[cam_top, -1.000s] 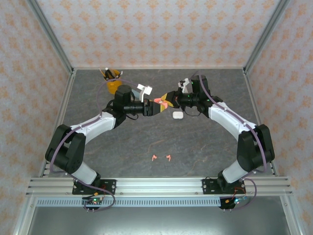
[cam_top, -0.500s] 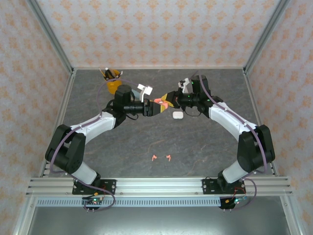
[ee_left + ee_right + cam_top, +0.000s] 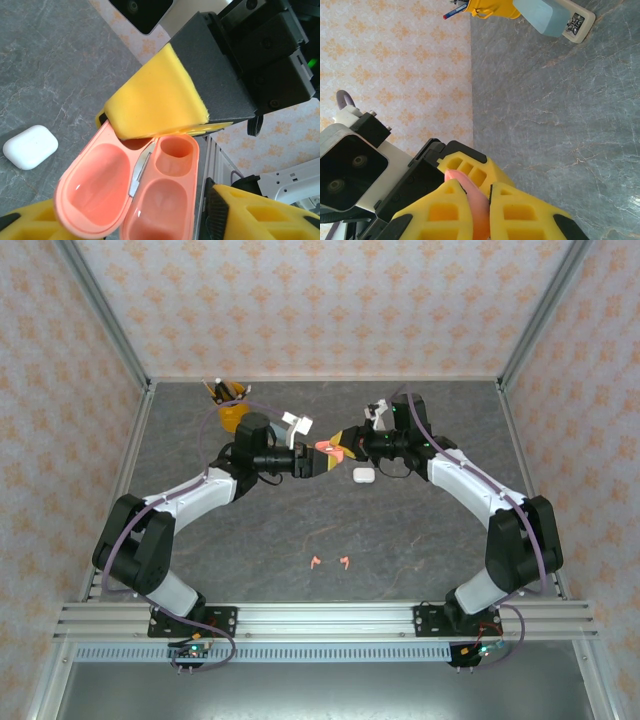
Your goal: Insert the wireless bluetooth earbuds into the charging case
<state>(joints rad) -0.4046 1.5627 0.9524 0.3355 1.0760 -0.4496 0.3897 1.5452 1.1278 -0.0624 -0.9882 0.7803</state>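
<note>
Over the last second we observe no change. The left gripper (image 3: 316, 460) still stands part open around the open pink case (image 3: 145, 200) above the table, and the right gripper (image 3: 343, 445) stays pinched shut on its far rim. Both wells are empty, so insertion has not begun. The two pink earbuds (image 3: 315, 561) lie near the arm bases, well apart from it. The closed white case (image 3: 362, 476) hides its contents.
</note>
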